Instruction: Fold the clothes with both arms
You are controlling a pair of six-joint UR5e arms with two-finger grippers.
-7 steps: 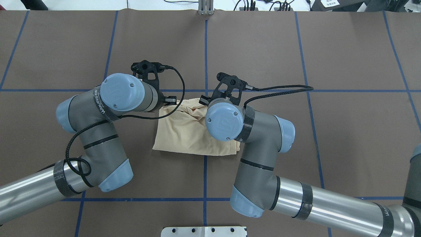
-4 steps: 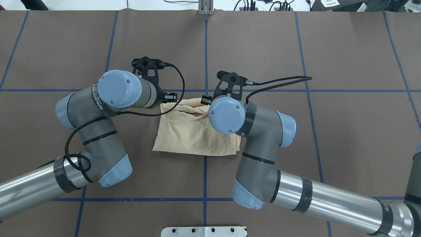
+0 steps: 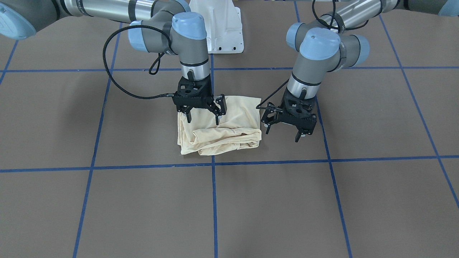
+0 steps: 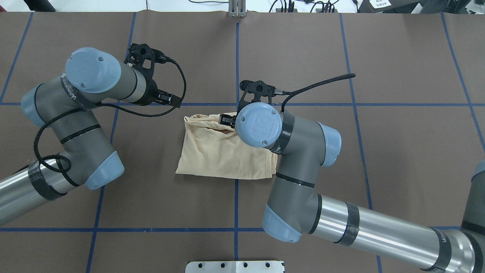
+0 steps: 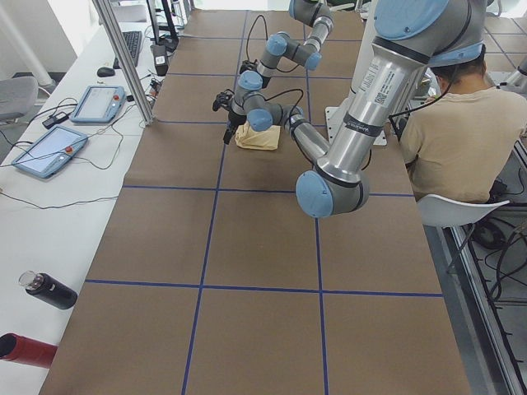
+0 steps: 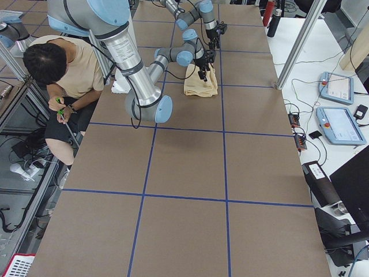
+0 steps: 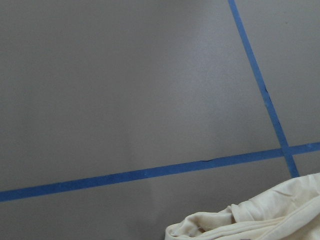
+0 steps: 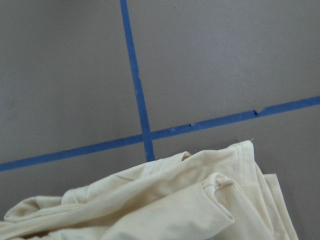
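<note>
The cream-yellow shirt (image 3: 219, 126) lies on the table (image 3: 107, 200) as a compact, roughly rectangular bundle of several layers. It sits near the middle, just on the robot's side of a crossing of the blue tape lines (image 3: 213, 200). No sleeve trails out and the chest print is hidden inside the folds. The side nearer the robot looks flat and even. The edge away from the robot is looser, with rolled, rumpled layers that do not line up.

The right pincer (image 3: 202, 120) hangs over the shirt with its fingers spread wide and no cloth pinched between them. I cannot tell whether its tips touch the fabric. The left pincer (image 3: 282, 133) is beside the bundle, apart from it, over bare table, also spread and empty.

Judging from this, the main folds are done and the garment is already down to a small packet. What seems left is at most a smoothing or squaring of the ragged far edge, and taking both arms clear.
</note>
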